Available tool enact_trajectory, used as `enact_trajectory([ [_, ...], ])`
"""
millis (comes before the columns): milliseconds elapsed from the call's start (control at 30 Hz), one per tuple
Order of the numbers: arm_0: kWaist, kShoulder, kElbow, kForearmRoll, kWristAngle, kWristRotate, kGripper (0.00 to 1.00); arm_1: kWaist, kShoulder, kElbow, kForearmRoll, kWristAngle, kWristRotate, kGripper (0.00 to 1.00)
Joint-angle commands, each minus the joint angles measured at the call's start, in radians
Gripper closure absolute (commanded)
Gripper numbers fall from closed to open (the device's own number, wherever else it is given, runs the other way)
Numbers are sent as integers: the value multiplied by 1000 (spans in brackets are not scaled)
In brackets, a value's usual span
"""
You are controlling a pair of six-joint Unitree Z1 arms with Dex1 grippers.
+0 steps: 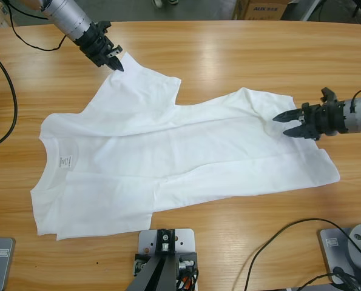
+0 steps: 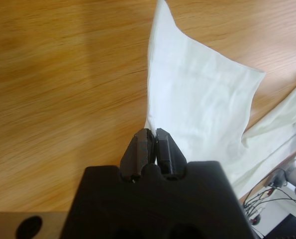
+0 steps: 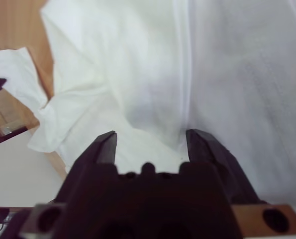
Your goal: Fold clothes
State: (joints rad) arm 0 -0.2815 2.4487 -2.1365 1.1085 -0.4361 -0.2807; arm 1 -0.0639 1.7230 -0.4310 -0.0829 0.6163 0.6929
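While left gripper pinches sleeve tip, white T-shirt lies spread, wrinkled; right gripper open above hem.

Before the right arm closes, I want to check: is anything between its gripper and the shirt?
Nothing visible. The right gripper is open directly over the shirt, with only fabric between its jaws.

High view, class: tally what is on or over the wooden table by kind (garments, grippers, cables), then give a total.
White T-shirt: 1
Black grippers: 2, the left gripper at a sleeve, the right gripper over the hem end
Black cables on or over the table: at least 3, one at the left edge, one at the upper left, one at the bottom right
Total: at least 6
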Motion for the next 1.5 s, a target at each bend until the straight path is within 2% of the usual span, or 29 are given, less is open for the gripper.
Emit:
enact_trajectory([
  [33,-1,9,29,-9,12,1,1000,10,71,21,-33,-2,11,469],
  [133,0,9,29,-9,12,1,1000,14,79,21,-37,1,3,804],
  [233,1,9,32,-9,11,1,1000,17,81,21,-35,2,-19,986],
  [267,1,9,33,-9,11,2,1000,18,80,21,-35,2,-28,1000],
  [533,1,9,36,-9,10,2,1000,42,38,21,-21,-20,-44,1000],
  [667,1,8,39,-9,10,3,1000,49,-58,16,74,-79,-67,1000],
  [800,1,5,45,-9,10,3,1000,64,-102,-45,127,-77,-80,1000],
  [933,3,-12,52,-10,27,7,1000,76,-122,-144,115,-62,-122,1000],
  [1100,12,-35,50,-39,43,1,1000,69,-48,-255,104,-57,-158,1000],
  [1500,35,-71,60,-55,111,-15,1000,-41,156,-305,-108,1,-191,1000],
])
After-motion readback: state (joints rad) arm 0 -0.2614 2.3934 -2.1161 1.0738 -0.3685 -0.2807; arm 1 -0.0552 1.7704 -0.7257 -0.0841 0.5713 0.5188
